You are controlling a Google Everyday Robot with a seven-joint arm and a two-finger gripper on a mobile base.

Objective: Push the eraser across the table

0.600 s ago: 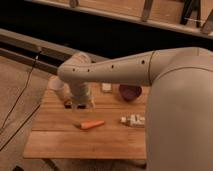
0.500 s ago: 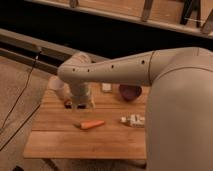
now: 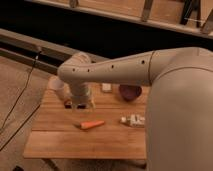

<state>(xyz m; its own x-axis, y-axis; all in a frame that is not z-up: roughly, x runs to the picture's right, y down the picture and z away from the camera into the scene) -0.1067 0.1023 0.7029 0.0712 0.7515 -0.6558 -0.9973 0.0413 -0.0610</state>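
Pincer (image 3: 83, 105) hangs beside flat dark eraser (image 3: 67, 103) on planked wooden table (image 3: 75, 142).

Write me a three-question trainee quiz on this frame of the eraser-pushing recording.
1. True or false: the carrot lies closer to the table's near edge than the gripper does.
2. Multiple choice: the gripper is well above the far-left part of the table as pictured. Which thing lies closest to it? A the eraser; B the white tube; C the purple bowl.
3. Fill in: as pictured, the white tube lies to the carrot's ___.

Key: 1 true; 2 A; 3 right.
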